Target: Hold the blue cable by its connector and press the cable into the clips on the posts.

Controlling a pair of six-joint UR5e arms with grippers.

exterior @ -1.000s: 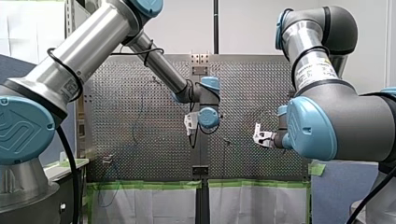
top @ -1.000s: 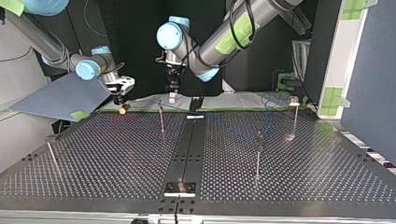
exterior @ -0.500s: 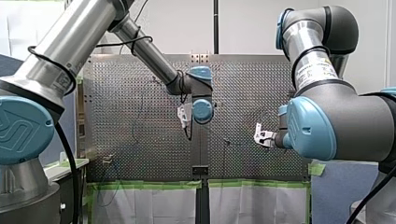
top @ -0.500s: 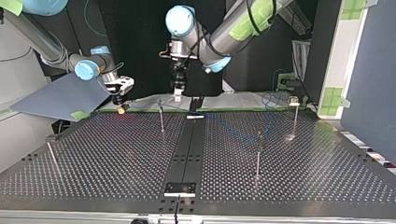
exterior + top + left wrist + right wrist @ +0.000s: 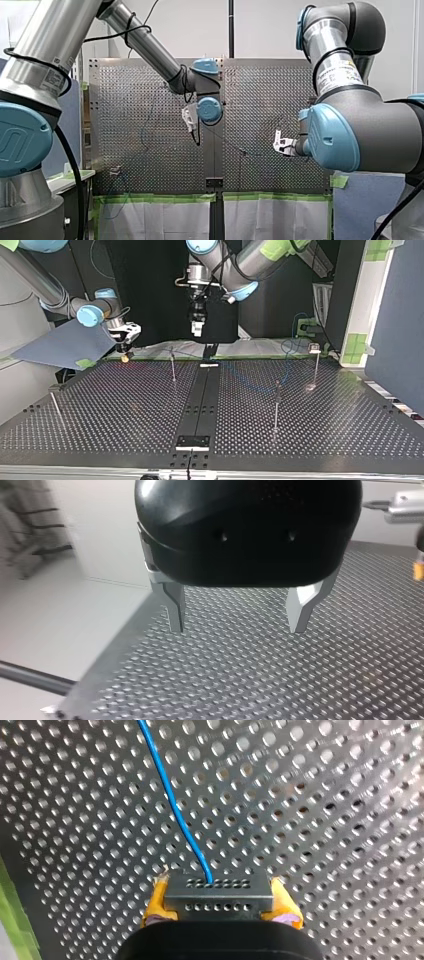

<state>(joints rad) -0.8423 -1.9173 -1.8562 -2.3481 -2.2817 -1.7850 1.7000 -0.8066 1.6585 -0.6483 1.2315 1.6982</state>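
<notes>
In the right wrist view my right gripper (image 5: 218, 906) is shut, its yellow pads (image 5: 156, 901) clamping a dark connector (image 5: 219, 890). The blue cable (image 5: 172, 800) runs out of the connector and away over the perforated plate. In the top view this gripper (image 5: 125, 354) hangs at the plate's far left edge. My left gripper (image 5: 235, 622) stands open with bare metal fingers (image 5: 172, 605) and nothing between them. It hovers high above the plate's far middle (image 5: 196, 330). A faint stretch of blue cable (image 5: 288, 367) lies near the posts at the top view's right.
Thin posts stand on the plate (image 5: 125, 410): one (image 5: 173, 365) near the far middle, one (image 5: 276, 405) right of centre, one (image 5: 315, 365) at the far right, one (image 5: 55, 407) at the left. A dark rail (image 5: 200, 400) runs down the plate's middle.
My left arm has lifted its open gripper up and away from the plate, drifting towards the top view's right. My right gripper has hardly moved and keeps its hold on the connector.
</notes>
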